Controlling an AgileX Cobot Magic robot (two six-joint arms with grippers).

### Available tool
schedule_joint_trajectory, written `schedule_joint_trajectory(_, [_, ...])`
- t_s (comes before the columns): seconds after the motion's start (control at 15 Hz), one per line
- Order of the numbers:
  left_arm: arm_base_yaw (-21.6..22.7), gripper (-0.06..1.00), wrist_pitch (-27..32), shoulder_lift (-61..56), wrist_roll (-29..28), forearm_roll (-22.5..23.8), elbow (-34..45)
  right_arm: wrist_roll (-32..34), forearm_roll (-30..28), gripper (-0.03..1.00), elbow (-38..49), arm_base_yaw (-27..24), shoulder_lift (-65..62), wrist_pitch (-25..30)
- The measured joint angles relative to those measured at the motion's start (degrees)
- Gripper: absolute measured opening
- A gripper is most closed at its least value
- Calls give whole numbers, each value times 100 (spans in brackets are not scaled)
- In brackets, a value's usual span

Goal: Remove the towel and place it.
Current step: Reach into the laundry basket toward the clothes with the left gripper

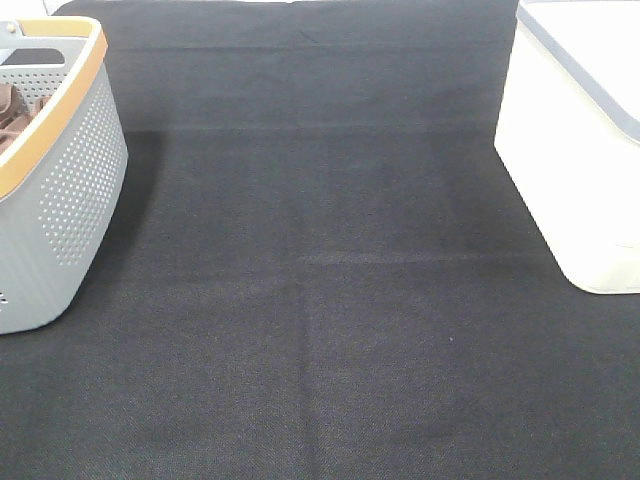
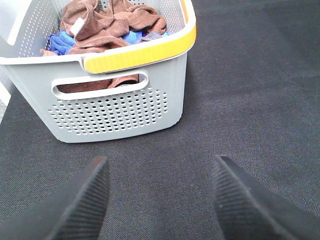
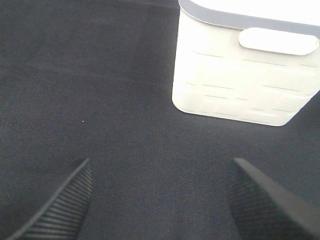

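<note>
A grey perforated basket [image 1: 70, 190] with a yellow-orange rim stands at the left edge of the black mat. In the left wrist view the basket [image 2: 120, 110] holds bunched brown and blue cloths. The reddish-brown towel [image 2: 97, 30], with a small white tag [image 2: 78, 26], lies crumpled on top of the pile. My left gripper [image 2: 160, 162] is open and empty, well above the mat just in front of the basket's handle side. My right gripper [image 3: 161, 165] is open and empty over the mat, facing the white bin. Neither gripper shows in the exterior high view.
A white bin [image 1: 570, 170] with a grey rim stands at the right edge of the mat; it also shows in the right wrist view [image 3: 235, 75]. Another brown cloth [image 2: 145, 20] and blue cloths [image 2: 60, 42] lie in the basket. The black mat [image 1: 320, 300] spans between the containers.
</note>
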Motion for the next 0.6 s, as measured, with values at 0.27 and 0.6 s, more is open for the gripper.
schedule_joint_trajectory(0.27, [0, 58, 0, 0, 0, 0, 0, 0, 0, 71, 0, 0, 0, 0])
schedule_joint_trajectory(0.6, [0, 58, 0, 0, 0, 0, 0, 0, 0, 71, 0, 0, 0, 0])
